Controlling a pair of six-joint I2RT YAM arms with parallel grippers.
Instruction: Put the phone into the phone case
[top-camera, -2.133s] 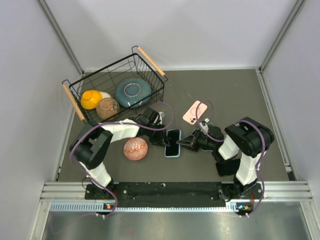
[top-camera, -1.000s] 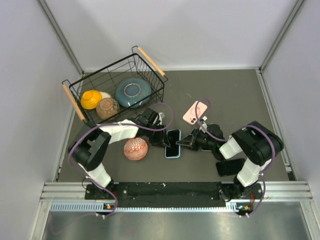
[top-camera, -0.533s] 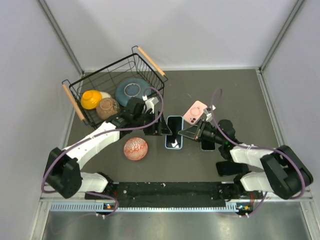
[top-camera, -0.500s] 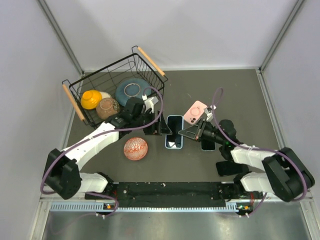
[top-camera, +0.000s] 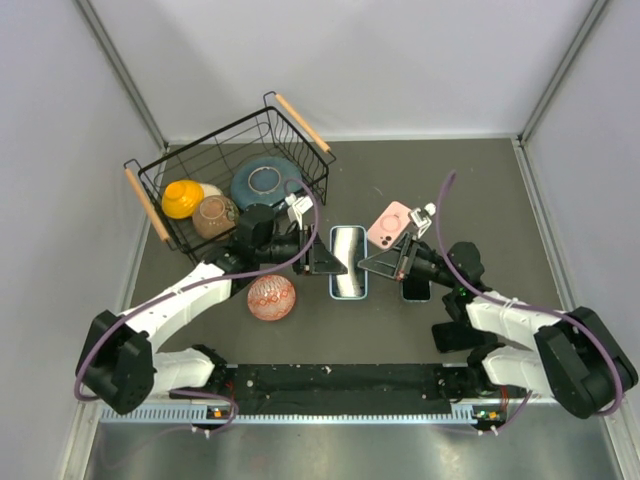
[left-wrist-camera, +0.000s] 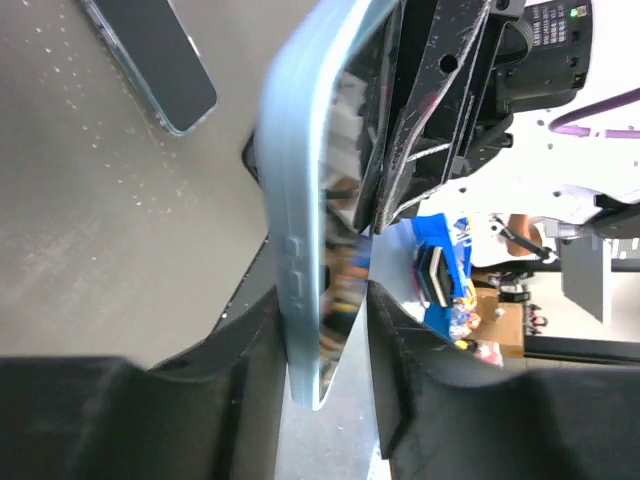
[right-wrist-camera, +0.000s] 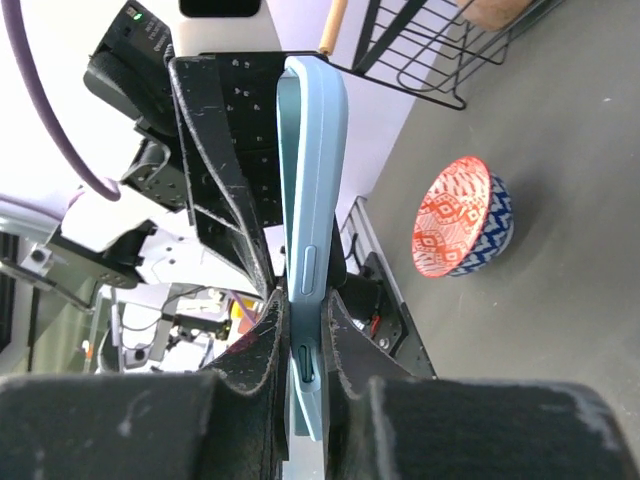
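A phone with a light blue edge and a glossy, reflective face (top-camera: 348, 262) hangs above the table between my two grippers. My left gripper (top-camera: 325, 258) holds its left edge and my right gripper (top-camera: 372, 264) holds its right edge. In the right wrist view the blue edge (right-wrist-camera: 312, 200) is pinched tight between the right gripper's (right-wrist-camera: 300, 300) fingers. In the left wrist view the phone (left-wrist-camera: 295, 200) lies tilted in the left gripper (left-wrist-camera: 322, 300), against one finger. A pink phone case (top-camera: 390, 224) lies behind the right gripper. A dark phone (top-camera: 415, 287) lies flat on the table and also shows in the left wrist view (left-wrist-camera: 150, 55).
A black wire basket (top-camera: 215, 135) at the back left holds a yellow bowl (top-camera: 182, 198), a brown bowl (top-camera: 216, 216) and a blue plate (top-camera: 266, 183). A red patterned bowl (top-camera: 271, 297) sits on the table under the left arm and also shows in the right wrist view (right-wrist-camera: 462, 215).
Both grippers have lifted the blue-edged phone off the table and carried it away from the arm bases. Its face has tilted and now reflects light. The arms have stretched out.
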